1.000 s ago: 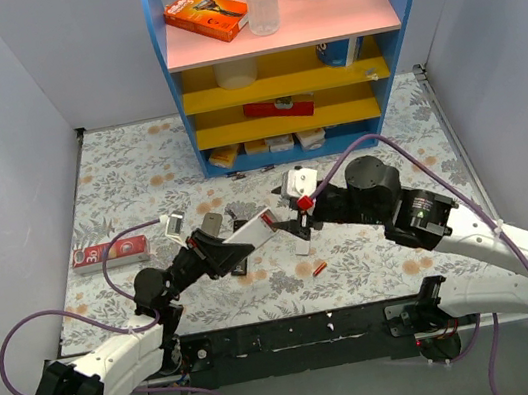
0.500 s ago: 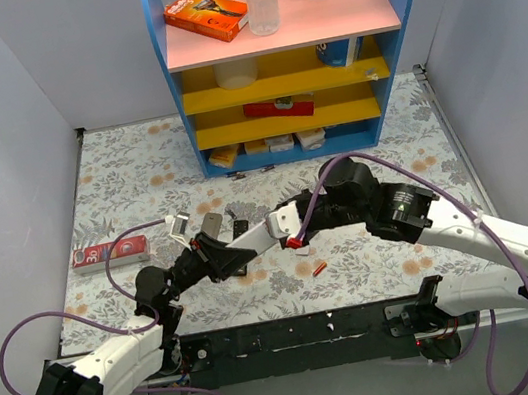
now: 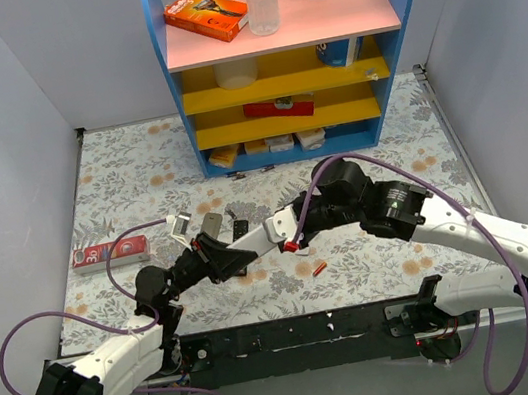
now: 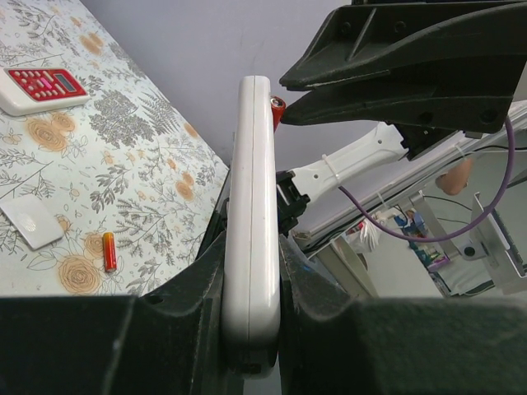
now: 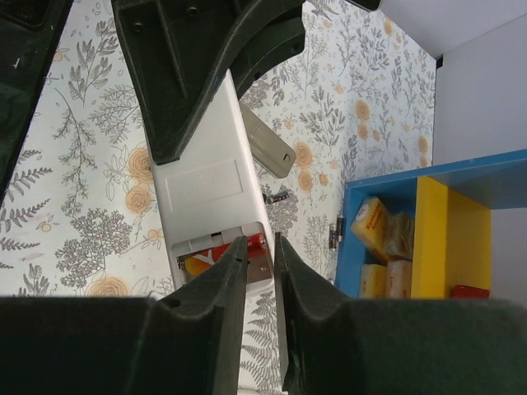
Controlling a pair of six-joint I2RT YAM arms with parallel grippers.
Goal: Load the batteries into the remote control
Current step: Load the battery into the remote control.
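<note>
Seen from above, the remote control point(image 3: 253, 237) is held off the table point(image 3: 128, 170), its long axis running from 8 to 2 o'clock; the left gripper point(image 3: 219, 257) is clamped on its 8 o'clock end; the open battery bay point(image 5: 221, 253) is at the 2 o'clock end, directly under the right gripper point(image 3: 292, 237), the nearer arm for loading; its fingers, nearly together, pinch a red-tipped battery point(image 4: 277, 107) at the bay's edge; a spare battery point(image 3: 320, 269) lies at 5 o'clock.

**Middle blocked, right open**

We see the left gripper point(image 3: 231, 254), the remote control point(image 3: 258, 234) and the right gripper point(image 3: 293, 238) with its battery point(image 4: 277, 107) joined across the middle. The shelf point(image 3: 289, 102) walls the far side. Rightward the table point(image 3: 408, 118) is bare, save one loose battery point(image 3: 320, 269), a white cover and a red-and-white calculator.
</note>
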